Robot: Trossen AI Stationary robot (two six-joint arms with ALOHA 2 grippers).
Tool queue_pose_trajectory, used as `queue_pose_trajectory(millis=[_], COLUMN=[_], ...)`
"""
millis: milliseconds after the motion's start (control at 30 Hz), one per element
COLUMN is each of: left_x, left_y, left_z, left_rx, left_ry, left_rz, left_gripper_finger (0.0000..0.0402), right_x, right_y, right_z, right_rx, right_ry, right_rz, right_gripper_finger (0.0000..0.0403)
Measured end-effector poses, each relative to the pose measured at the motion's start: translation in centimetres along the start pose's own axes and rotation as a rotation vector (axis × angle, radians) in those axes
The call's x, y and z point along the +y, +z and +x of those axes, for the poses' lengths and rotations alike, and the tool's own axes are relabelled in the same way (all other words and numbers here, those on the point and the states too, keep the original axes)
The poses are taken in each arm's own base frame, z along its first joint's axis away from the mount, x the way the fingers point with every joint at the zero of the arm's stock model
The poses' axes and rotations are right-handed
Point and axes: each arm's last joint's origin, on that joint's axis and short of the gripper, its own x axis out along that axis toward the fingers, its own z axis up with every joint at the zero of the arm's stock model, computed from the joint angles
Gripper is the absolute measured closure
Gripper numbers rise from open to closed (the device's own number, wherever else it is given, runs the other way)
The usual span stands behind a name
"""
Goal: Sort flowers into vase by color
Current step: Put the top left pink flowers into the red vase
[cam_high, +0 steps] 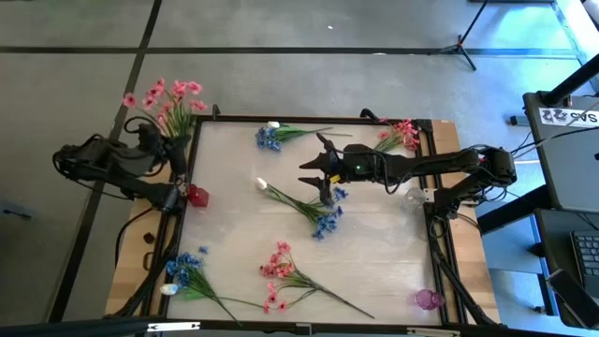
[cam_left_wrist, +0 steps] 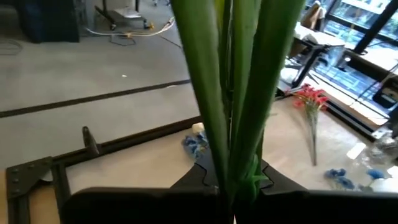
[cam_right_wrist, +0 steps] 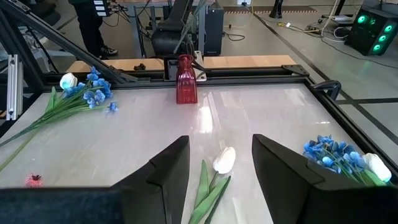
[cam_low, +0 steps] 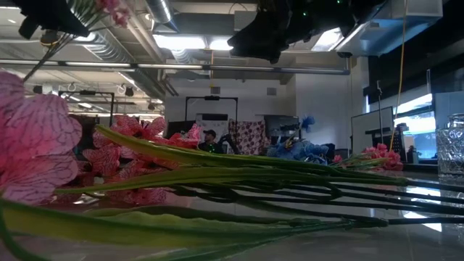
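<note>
While right gripper [cam_high: 323,183] hovers open over white tulip [cam_right_wrist: 224,160] mid-table, left gripper [cam_high: 167,150], clamping pink sprig [cam_high: 173,101] at left edge, moves.

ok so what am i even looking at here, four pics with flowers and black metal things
It is one moment seen by four cameras on a two-armed robot at a table. One camera looks straight down, one sits at table height, and one rides on each wrist.

The left gripper is at the table's left edge, shut on a pink sprig; its wrist camera sees mostly the green stems.

The right gripper hangs open over the middle, above a white bud on a blue and white sprig.

More sprigs lie about: blue ones and pink ones. A red vase stands at the left edge, a clear vase and a purple vase at the right.
</note>
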Motion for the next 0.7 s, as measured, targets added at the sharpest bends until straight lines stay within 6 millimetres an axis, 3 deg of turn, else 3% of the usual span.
queue_pose_trajectory(millis=[167, 367, 700], left_x=[-0.1, -0.1, -0.4], left_y=[-0.9, -0.7, -1.2], left_z=[0.5, 0.6, 0.8], left_rx=[-0.017, -0.078, -0.011], left_ry=[0.040, 0.081, 0.036], left_rz=[0.020, 0.028, 0.000], left_gripper_finger=[0.0397, 0.0397, 0.0396], right_x=[0.0, 0.0, 0.0], right_y=[0.0, 0.0, 0.0], right_z=[0.0, 0.0, 0.0], right_rx=[0.000, 0.000, 0.000], right_ry=[0.000, 0.000, 0.000], right_rz=[0.000, 0.000, 0.000], right_gripper_finger=[0.0228, 0.0228, 0.0228])
